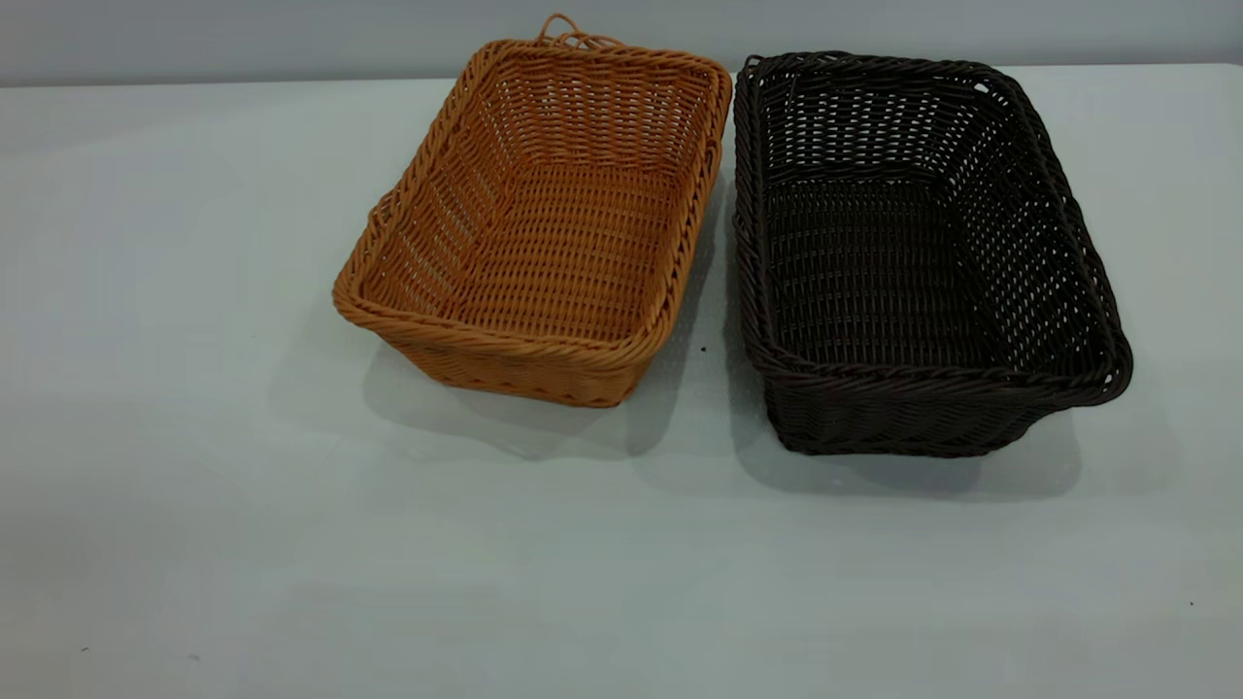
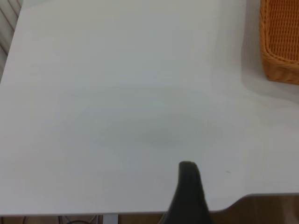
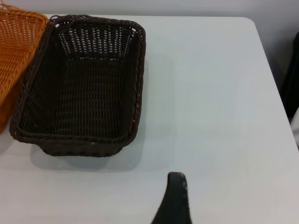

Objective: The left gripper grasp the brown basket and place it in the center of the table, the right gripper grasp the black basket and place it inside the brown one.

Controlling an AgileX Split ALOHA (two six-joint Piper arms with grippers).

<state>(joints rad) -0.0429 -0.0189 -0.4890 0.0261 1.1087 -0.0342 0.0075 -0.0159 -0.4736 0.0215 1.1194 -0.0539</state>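
Observation:
The brown basket [image 1: 544, 223] stands empty on the table [image 1: 194, 485], left of centre and toward the far edge, its small loop on the far short end. The black basket [image 1: 913, 252] stands right beside it, also empty. A narrow gap separates them. Neither arm shows in the exterior view. My left gripper [image 2: 231, 196] hovers over bare table near a table corner, with the brown basket [image 2: 280, 37] well off to one side. My right gripper [image 3: 210, 196] hangs over bare table, short of the black basket [image 3: 79, 88]. Of each gripper a single dark finger [image 2: 188, 186] [image 3: 175, 196] shows, nothing held.
The table's far edge meets a grey wall [image 1: 291, 39] just behind the baskets. Wide bare surface lies in front of both baskets and at both sides. A brown floor [image 2: 271, 210] shows past the table's rounded corner in the left wrist view.

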